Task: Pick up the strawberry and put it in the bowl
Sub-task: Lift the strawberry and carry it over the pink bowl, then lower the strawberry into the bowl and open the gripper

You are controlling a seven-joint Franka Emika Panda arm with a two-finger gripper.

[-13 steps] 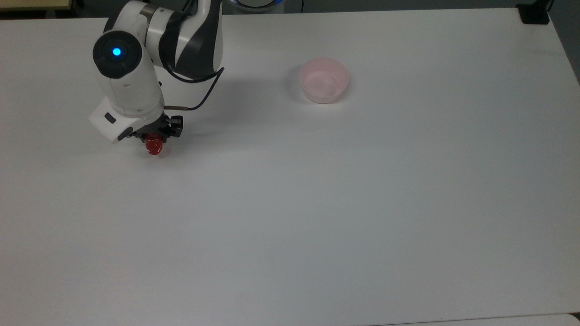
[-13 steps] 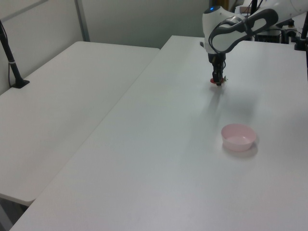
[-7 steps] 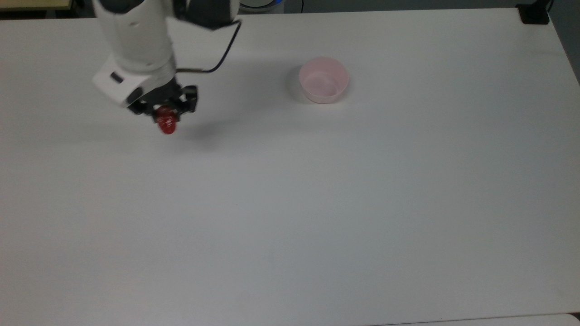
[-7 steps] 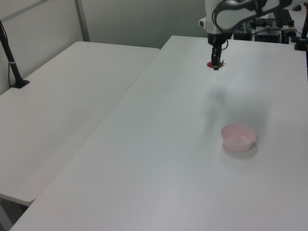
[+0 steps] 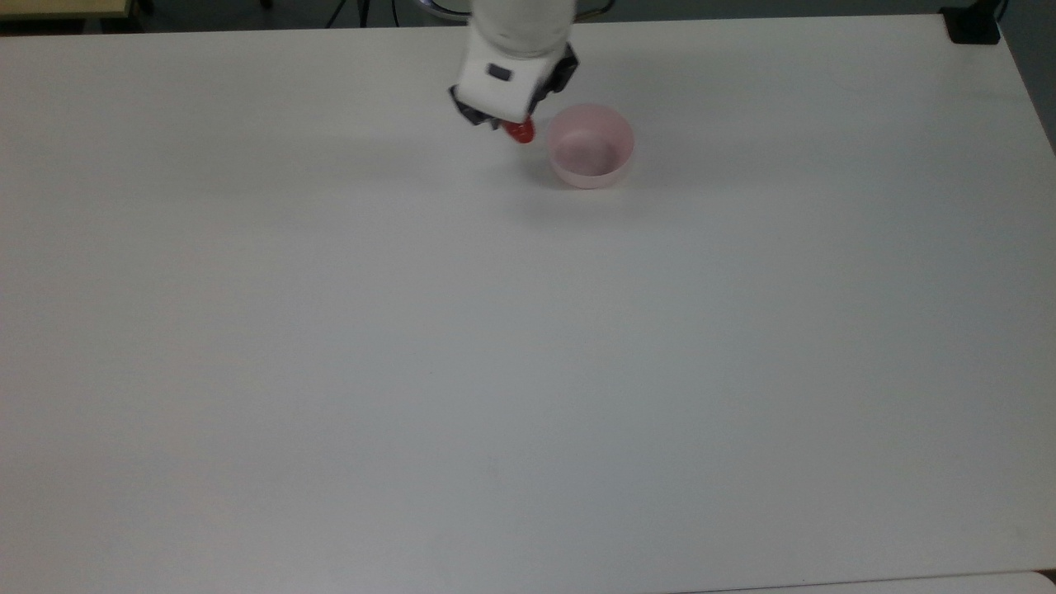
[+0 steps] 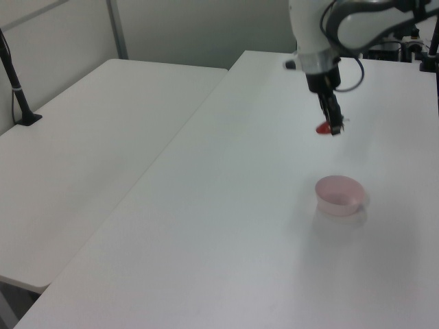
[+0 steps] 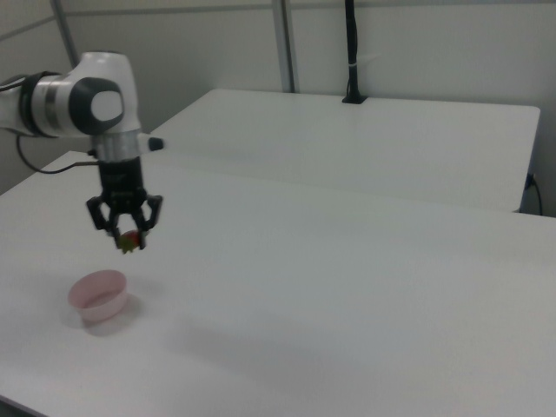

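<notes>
Carrying stage: tool (image 7: 127,239) clamped on the strawberry (image 5: 520,132), held clear above the white surface (image 5: 528,371), at about 9 o'clock of the bowl (image 5: 591,145) in the top view. Next move, likely: centre over the bowl, lower, release.

No text, label or number can be read

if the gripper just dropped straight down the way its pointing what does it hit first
Probably bare table, just beside the bowl; the gripper, holding the strawberry, seems short of its rim, though depth is unclear.
</notes>
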